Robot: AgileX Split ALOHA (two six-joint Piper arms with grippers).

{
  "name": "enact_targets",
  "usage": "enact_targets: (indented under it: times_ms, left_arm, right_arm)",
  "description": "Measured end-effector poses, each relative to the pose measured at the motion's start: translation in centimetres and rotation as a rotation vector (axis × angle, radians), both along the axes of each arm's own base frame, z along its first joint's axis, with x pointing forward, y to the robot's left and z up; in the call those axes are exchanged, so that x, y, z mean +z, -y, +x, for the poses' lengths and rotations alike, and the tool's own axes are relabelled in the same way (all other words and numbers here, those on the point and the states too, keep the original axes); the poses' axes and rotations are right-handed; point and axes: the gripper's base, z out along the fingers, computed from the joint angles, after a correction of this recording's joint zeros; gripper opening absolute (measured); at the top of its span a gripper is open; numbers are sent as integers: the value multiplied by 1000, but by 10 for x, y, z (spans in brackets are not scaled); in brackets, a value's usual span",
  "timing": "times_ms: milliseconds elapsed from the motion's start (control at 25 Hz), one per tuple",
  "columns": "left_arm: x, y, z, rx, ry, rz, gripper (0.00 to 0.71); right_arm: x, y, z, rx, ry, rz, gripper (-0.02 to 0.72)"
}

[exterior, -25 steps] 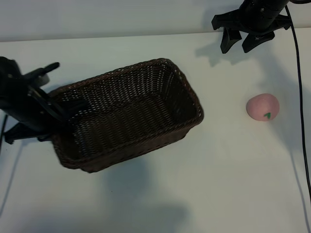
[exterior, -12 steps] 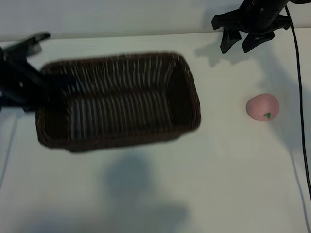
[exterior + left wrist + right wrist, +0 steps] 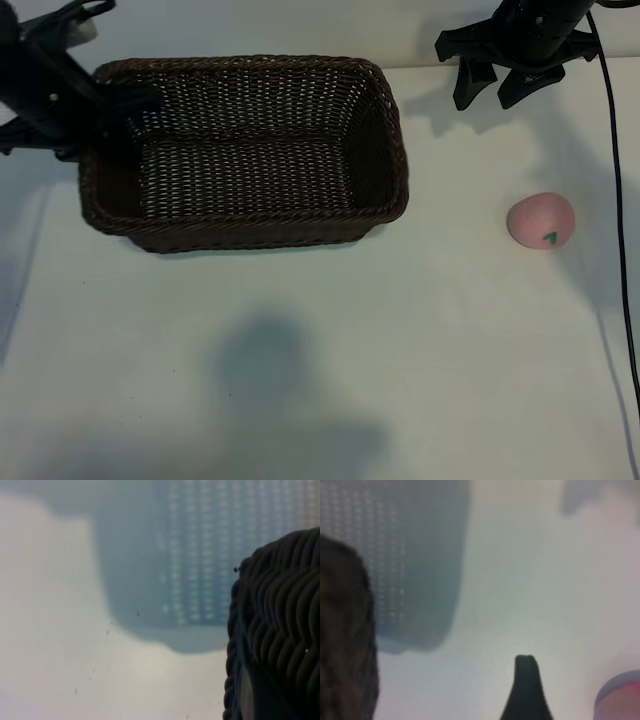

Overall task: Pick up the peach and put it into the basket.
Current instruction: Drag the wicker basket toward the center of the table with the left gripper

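peach (image 3: 540, 220) sits on the table (image 3: 450, 350), right of basket (image 3: 245, 215). left gripper (image 3: 100, 105) clamps the basket's left rim, carrying it through the air. right gripper (image 3: 497, 85) hangs spread, empty, above.

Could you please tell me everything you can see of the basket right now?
The basket is a large rectangular one of dark brown woven wicker, with rounded corners, a braided rim and deep sides. It is empty and upright, square to the table's far edge. The left claw is clamped on its left end wall. The peach lies apart, to its right.
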Motion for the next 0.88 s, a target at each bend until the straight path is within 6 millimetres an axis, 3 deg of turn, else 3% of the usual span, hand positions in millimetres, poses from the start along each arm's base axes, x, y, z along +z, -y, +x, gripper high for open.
enact_targets:
  times_ms: [400, 720, 880]
  left_arm:
    - [-36, 49, 29, -95, -42, -5, 170]
    - [-74, 57, 38, -51, -118, -40, 159]
    - [-78, 58, 39, -37, -130, -49, 159]
  right_arm:
    - [0, 0, 0, 0, 0, 2, 525]
    - [0, 0, 0, 0, 0, 3, 525]
    - [0, 0, 0, 0, 0, 3, 525]
